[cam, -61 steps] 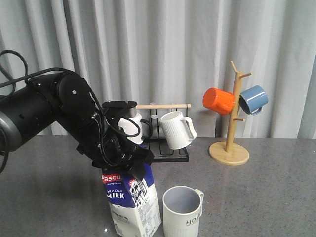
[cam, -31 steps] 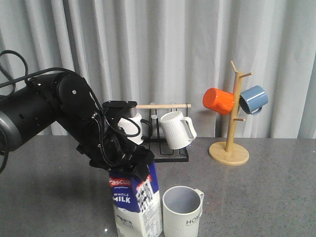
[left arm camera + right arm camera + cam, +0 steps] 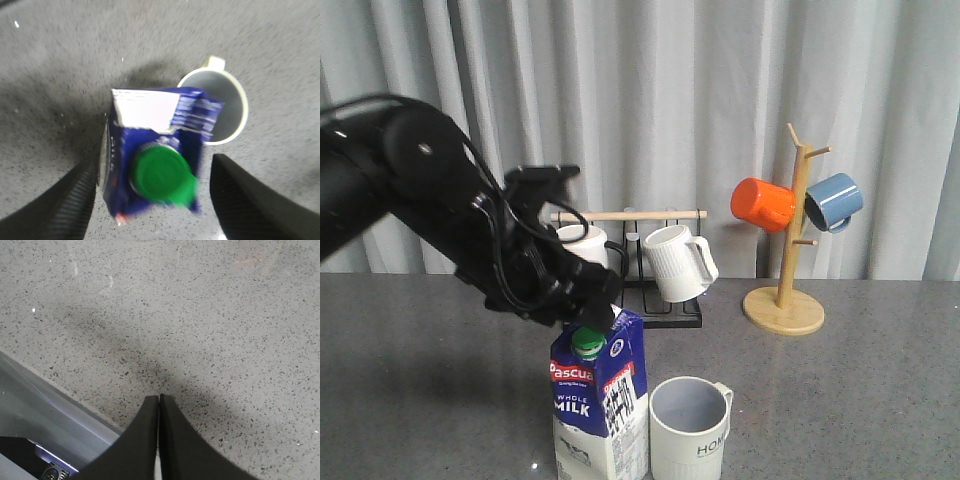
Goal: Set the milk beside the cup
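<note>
The left claw (image 3: 150, 195) has let go and lifted, jaws now spread wide above the milk (image 3: 599, 405), which stands just beside the cup (image 3: 690, 430) on the table (image 3: 840, 400), so placement looks done.

The front camera looks level across the grey table (image 3: 840, 400) toward a curtain. The left wrist camera looks straight down, close above the milk carton (image 3: 155, 165) and the cup (image 3: 225, 107); both also appear in the front view. The right wrist camera faces bare tabletop from close above.
</note>
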Motion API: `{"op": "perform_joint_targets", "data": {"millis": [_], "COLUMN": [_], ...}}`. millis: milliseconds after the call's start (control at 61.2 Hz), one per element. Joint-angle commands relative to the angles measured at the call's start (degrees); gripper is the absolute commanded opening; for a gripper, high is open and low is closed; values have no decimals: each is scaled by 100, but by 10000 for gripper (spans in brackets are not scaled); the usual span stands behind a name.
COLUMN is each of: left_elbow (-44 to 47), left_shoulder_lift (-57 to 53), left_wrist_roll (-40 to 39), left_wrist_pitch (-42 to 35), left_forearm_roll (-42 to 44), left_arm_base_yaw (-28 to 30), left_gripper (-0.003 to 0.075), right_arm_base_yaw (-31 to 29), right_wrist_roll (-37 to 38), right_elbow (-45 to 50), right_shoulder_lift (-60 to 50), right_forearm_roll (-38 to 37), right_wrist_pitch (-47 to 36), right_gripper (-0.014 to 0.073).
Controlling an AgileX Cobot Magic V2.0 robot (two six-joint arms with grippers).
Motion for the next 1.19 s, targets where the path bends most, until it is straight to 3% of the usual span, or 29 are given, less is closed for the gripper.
{"op": "perform_joint_targets", "data": {"millis": [0, 98, 180, 392, 572, 980, 1176], "left_elbow": [-178, -178, -178, -57, 877, 4487, 5692], "left_shoulder_lift": [-621, -941, -1238, -2016, -2870, -5571, -6615], "left_wrist_roll": [-70, -70, -63, 117, 125, -233, -233], "left_wrist_pitch": [-100, -100, -100, -100, -295, -2713, -2646], "left_forearm_roll": [-113, -113, -107, 171, 499, 536, 493], "left_arm_base_yaw": [-28, -28, -28, -28, -28, -23, -23], "left_gripper": [472, 429, 348, -8, -8, -8, -8], "right_arm_base_yaw": [0, 0, 0, 0, 0, 0, 0], "right_wrist_roll": [57, 142, 325, 690, 690, 690, 690], "right_elbow": [-156, -156, -156, -156, -156, -156, -156], "right_shoulder_lift": [2, 2, 2, 2, 2, 2, 2], "right_forearm_roll": [-9, -9, -64, -322, -322, -322, -322], "right_wrist_pitch": [-326, -482, -658, -1027, -1007, -1007, -1007], "right_gripper": [-9, -9, -8, -6, -6, -6, -6]}}
